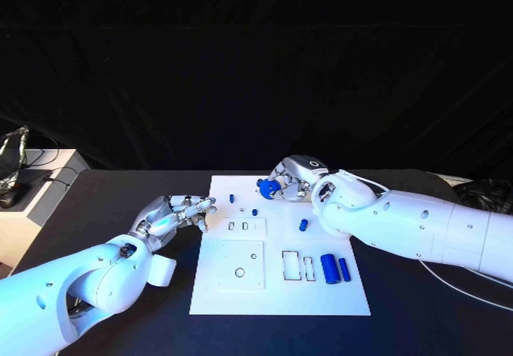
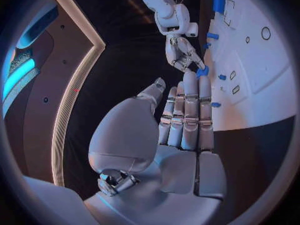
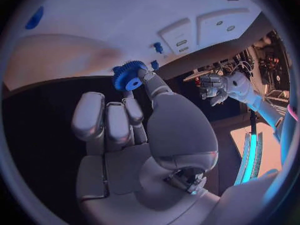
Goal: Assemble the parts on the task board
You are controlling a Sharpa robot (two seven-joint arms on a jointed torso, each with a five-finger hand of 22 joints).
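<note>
The white task board (image 1: 280, 289) lies in the middle of the black table. My right hand (image 1: 288, 179) hovers over the board's far edge and pinches a blue gear (image 1: 267, 188) between thumb and a finger; the right wrist view shows the gear (image 3: 128, 76) at the fingertips. My left hand (image 1: 178, 213) is at the board's left edge, fingers stretched out and holding nothing; in its wrist view the fingers (image 2: 187, 115) lie straight, pointing toward the right hand (image 2: 181, 52). Small blue pegs (image 1: 232, 199) (image 1: 304, 225) and two blue cylinders (image 1: 329, 268) sit on the board.
A pale cabinet (image 1: 43, 182) with dark items on it stands at the table's far left. A thin cable (image 1: 454, 280) trails across the table at the right, under my right arm. The board has several rectangular recesses (image 1: 241, 270).
</note>
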